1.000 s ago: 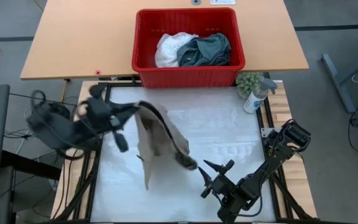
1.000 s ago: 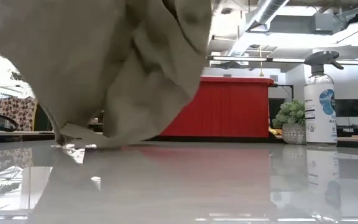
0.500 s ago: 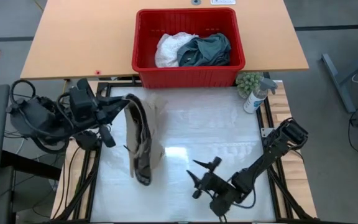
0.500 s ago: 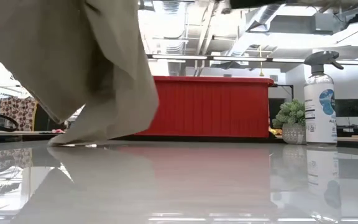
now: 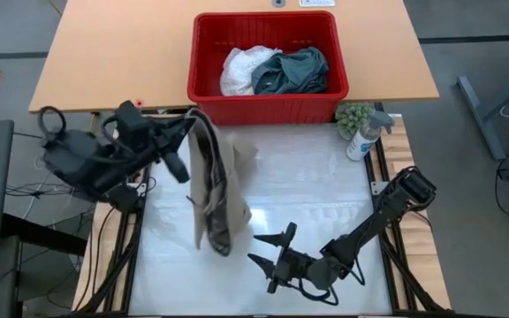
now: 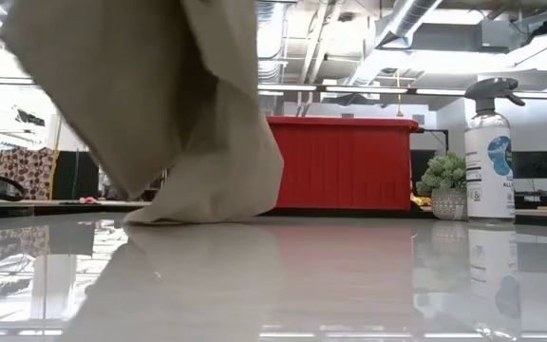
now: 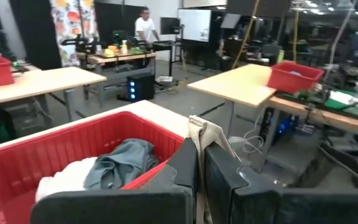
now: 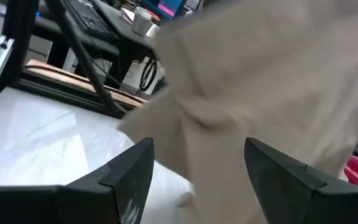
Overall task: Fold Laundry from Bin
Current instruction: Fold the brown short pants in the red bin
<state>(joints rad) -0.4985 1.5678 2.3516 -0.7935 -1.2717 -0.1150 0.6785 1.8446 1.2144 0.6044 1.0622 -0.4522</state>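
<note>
White tabletop [image 5: 316, 190] lies bare so your left gripper [image 5: 186, 126], clenched on the beige garment [image 5: 212, 190], dangles it centre-left; right gripper [image 5: 270, 250] gapes, released, to catch its hem.

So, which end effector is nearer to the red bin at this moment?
The left. The left end effector holds the beige garment up just in front of the red bin. The right end effector stands open, far down the table, near the garment's lower end.
</note>
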